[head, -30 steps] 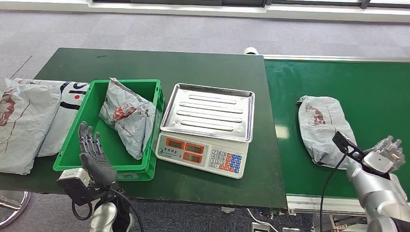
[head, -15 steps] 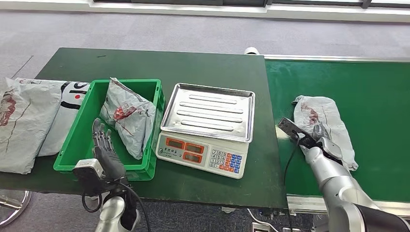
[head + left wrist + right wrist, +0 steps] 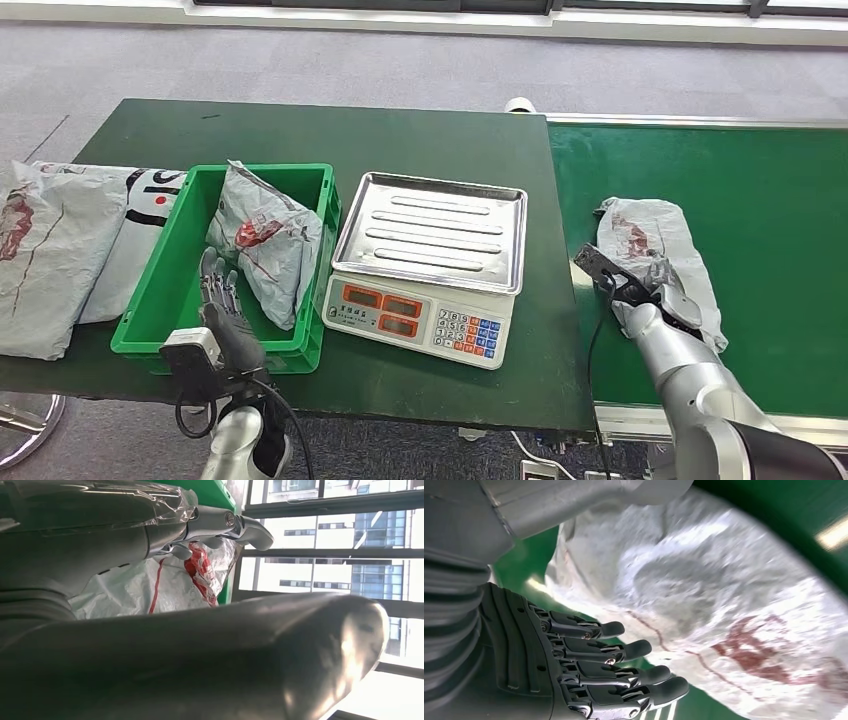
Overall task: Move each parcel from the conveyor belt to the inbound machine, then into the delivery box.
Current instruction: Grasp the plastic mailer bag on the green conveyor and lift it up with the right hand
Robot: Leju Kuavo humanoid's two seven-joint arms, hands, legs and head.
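Stretching across the right of the room is the green conveyor belt (image 3: pixel 760 200), butted against a dark green table (image 3: pixel 300 135) so parcels can be handed straight across. On the table's left lie two big grey mail bags (image 3: pixel 50 250), seemingly set aside. Next comes the green delivery box (image 3: pixel 165 262) with one parcel in the box (image 3: pixel 265 250) leaning against its wall, which I take as one round finished. Beside it sits the scale with its steel tray (image 3: pixel 430 235) bare; I judge this to be the inbound machine, placed between belt and box as the middle stop. The grey parcel on the belt (image 3: pixel 655 245) lies near the belt's table-side edge. The right hand (image 3: pixel 665 298) is at its near end, fingers (image 3: pixel 624 650) stretched out and apart beside the wrapping, nothing grasped yet, likely lining up to scoop it. The left hand (image 3: pixel 222 305) hovers over the box's front, fingers extended, holding nothing.
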